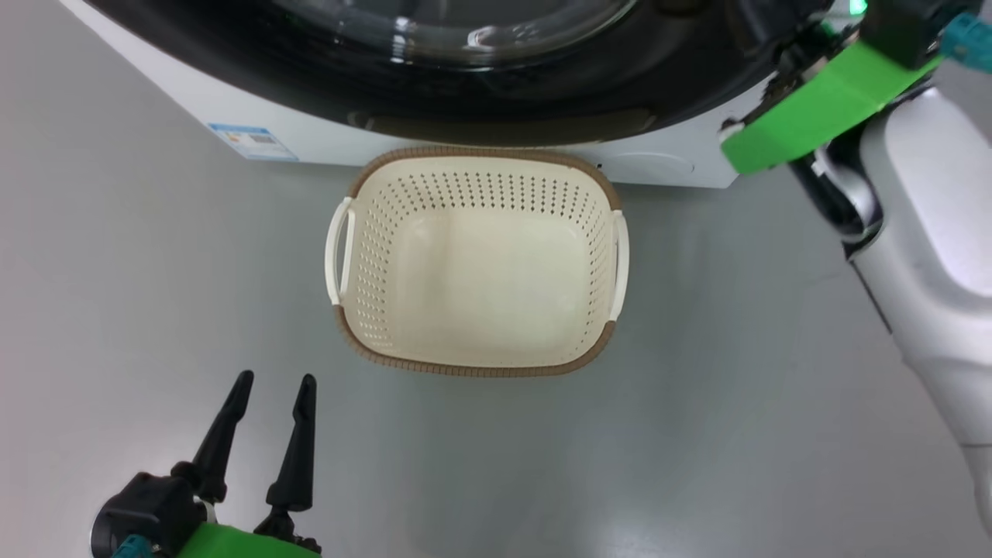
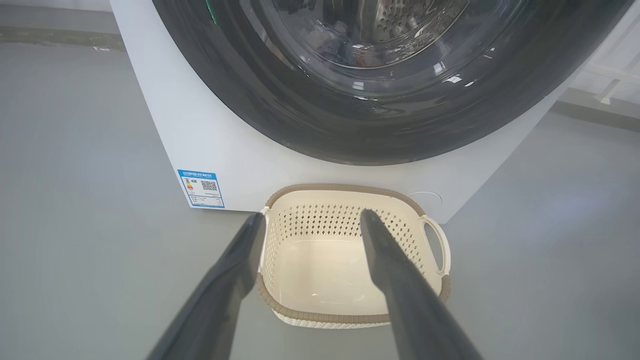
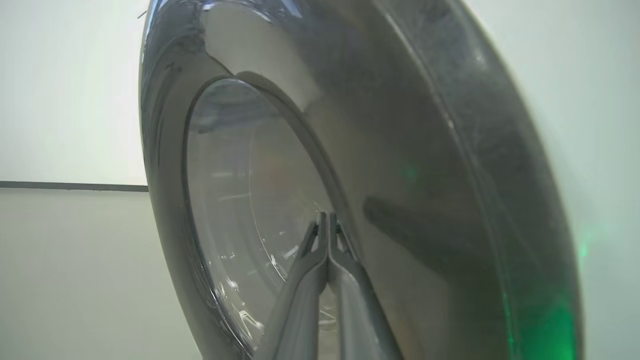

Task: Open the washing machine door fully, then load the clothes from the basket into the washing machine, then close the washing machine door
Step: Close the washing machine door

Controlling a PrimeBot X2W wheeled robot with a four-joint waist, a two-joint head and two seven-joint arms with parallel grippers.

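Observation:
The washing machine door (image 2: 380, 125), glossy black with a bulging glass window, lies against the front of the white washing machine (image 2: 200, 125). The cream basket (image 1: 480, 153) stands on the floor just in front of it and holds nothing. The clothes are hidden. My left gripper (image 1: 276, 380) hovers open near the basket's front left; in its wrist view the left gripper (image 2: 312, 217) frames the basket (image 2: 345, 188). My right gripper (image 3: 327, 216) is shut, empty, with its tips at the door (image 3: 400, 150) beside the glass. The right arm's green bracket (image 1: 821, 108) sits by the door's right edge.
Grey floor (image 1: 736, 403) spreads all around the basket. A blue label (image 2: 201, 188) marks the machine's lower left front. My pale right forearm (image 1: 930, 256) stands along the right side of the head view. A wall with a dark line (image 3: 70, 186) lies beyond the door.

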